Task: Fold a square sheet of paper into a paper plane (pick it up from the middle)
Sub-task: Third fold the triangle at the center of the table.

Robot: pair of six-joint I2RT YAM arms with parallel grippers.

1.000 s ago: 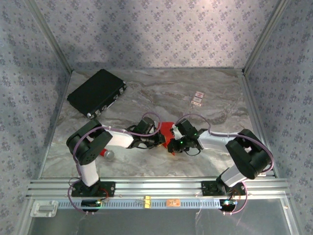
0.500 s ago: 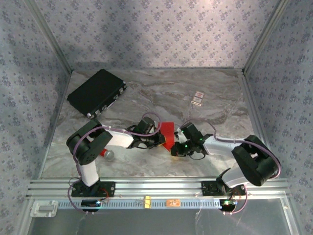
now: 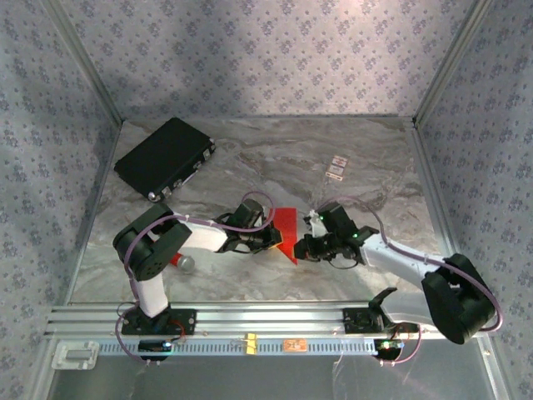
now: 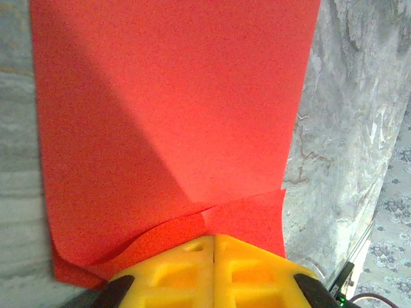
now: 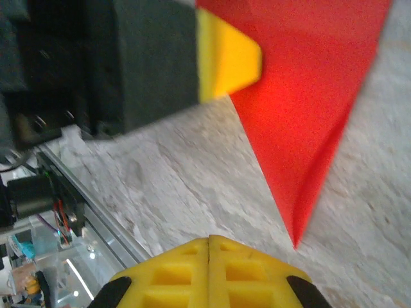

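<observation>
The right gripper [image 3: 301,248] is met first in the overhead view, nearest the arm bases. Its yellow jaws are pressed together and nothing is held between them.

Just beyond it, at about 11 o'clock, the square sheet of paper [image 3: 286,227] is laid flat on the marble table [image 3: 233,279], already creased into a narrow wedge. The sharp tip is turned to 6 o'clock, toward the bases, and the broad edge to 12 o'clock, so the long axis is run near to far. From the right wrist, the tip is seen at about 3 o'clock of the shut fingertips, close to them but apart.

The left gripper [image 3: 272,239] is placed at the sheet's 9 o'clock side, likewise closed, with its tips laid on the paper's edge. From the left wrist, the sheet is spread ahead toward 12 o'clock, and a folded flap is raised slightly just before the tips. Whether paper is pinched between those jaws or merely pressed down cannot be told.

The left arm is therefore judged the nearer one, being in contact, while the right is judged free to be brought onto the pointed end.

Farthest off, at 10 o'clock, a black case [image 3: 164,157] is set well apart.
</observation>
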